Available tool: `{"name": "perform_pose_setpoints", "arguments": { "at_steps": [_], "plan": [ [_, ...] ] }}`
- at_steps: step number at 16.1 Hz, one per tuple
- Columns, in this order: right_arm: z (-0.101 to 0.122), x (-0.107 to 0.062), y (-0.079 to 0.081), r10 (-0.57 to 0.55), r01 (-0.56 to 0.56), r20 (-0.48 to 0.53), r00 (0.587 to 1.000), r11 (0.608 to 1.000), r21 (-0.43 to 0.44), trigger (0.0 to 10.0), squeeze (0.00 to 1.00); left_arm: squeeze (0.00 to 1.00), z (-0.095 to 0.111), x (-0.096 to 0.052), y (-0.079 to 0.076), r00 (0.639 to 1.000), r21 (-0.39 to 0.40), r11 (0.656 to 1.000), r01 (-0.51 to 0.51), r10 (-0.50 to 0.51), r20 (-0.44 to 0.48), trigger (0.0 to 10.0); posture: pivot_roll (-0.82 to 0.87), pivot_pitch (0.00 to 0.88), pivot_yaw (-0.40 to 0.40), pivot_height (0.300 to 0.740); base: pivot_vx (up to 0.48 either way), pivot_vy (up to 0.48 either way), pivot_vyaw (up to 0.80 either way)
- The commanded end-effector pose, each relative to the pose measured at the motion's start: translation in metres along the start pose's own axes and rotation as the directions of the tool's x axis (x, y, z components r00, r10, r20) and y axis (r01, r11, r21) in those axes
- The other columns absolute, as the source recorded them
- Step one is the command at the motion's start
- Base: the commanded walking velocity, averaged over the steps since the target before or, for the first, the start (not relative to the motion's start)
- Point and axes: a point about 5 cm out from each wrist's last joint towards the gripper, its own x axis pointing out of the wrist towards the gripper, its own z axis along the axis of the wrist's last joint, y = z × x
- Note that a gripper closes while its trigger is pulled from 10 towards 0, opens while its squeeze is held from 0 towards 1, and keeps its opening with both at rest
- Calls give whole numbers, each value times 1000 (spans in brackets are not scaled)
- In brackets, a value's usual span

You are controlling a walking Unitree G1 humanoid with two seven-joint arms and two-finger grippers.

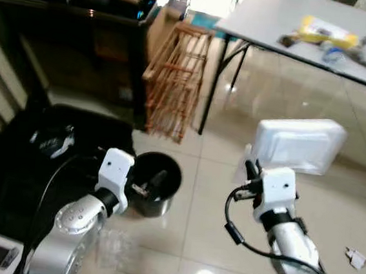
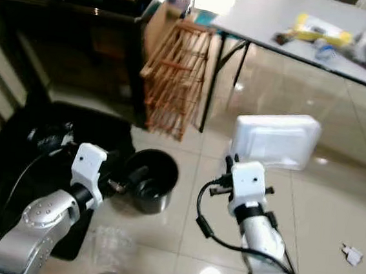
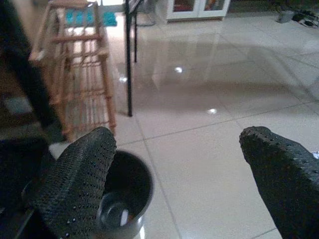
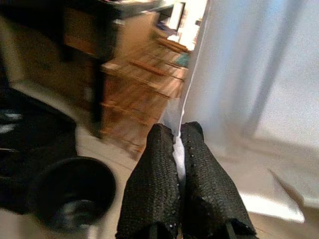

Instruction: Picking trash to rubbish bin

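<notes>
Nearest the head camera, the two silver arms reach forward over the tiled floor (image 1: 251,105). The right gripper (image 4: 178,144) is raised on the right, its fingers (image 4: 154,184) pinched tight on the thin edge of a white foam takeaway box (image 1: 299,143), which it holds up in the air, well above the floor. The box hangs to the right of the black rubbish bin (image 1: 158,183) and apart from it, not over the opening.

The left gripper (image 3: 174,164) is held low on the left with its jaws spread wide and nothing between them; one finger (image 3: 79,179) lies over the bin's near-left rim. The bin stands upright on the floor between the two arms, closer to the left one.

Left of the bin lies a black bag (image 1: 45,156). Farther off, a wooden slatted rack (image 1: 176,78) leans beside the leg of a grey table (image 1: 266,19), whose far right part carries a yellow packet (image 1: 323,30) and other clutter too blurred to name. A small white scrap (image 1: 356,258) lies on the floor at the near right, and a crumpled clear plastic piece (image 1: 114,244) lies near the left arm.
</notes>
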Motion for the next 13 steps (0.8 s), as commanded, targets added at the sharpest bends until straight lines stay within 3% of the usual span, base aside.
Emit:
{"name": "perform_pose_setpoints", "arguments": {
  "at_steps": [1, 9, 13],
  "plan": [
    [5, 0, -4, -8, 9, 19, 1000, 1000, -19, 0, 0, 0, -1, 0, 0, 1000, 5, 1000, -10, 10, -3, 10000, 33, 135, -22, 740, 0, 0, 0],
    [5, 0, -4, -8, 9, 19, 1000, 1000, -26, 0, 0, 0, 1, 3, -4, 1000, 24, 1000, 9, -9, 15, 10000, 28, 133, -19, 740, 0, 0, 0],
    [4, 0, -3, -2, 3, 21, 1000, 1000, -27, 0, 0, 0, 1, 5, -7, 1000, 24, 1000, 4, -5, 18, 10000, 28, 133, -19, 740, 308, 0, 0]
  ]
}}
